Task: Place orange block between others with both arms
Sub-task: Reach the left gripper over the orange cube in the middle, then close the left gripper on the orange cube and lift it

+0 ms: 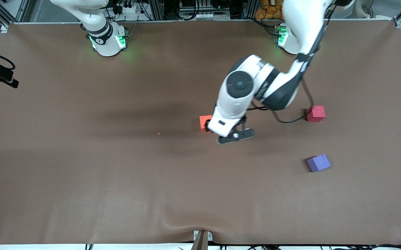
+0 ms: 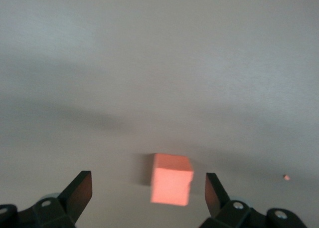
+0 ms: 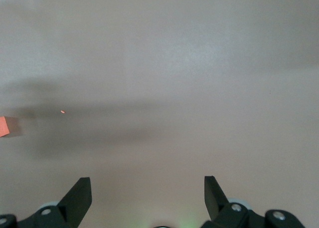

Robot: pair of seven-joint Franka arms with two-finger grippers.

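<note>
The left gripper (image 2: 148, 192) hangs over the orange block (image 1: 205, 123) near the middle of the tabletop (image 1: 82, 166), jaws spread wide and gripping nothing. The red block (image 1: 316, 113) and the purple block (image 1: 318, 163) lie apart toward the left arm's end. The right gripper (image 3: 147, 193), also wide open, waits above bare tabletop.
</note>
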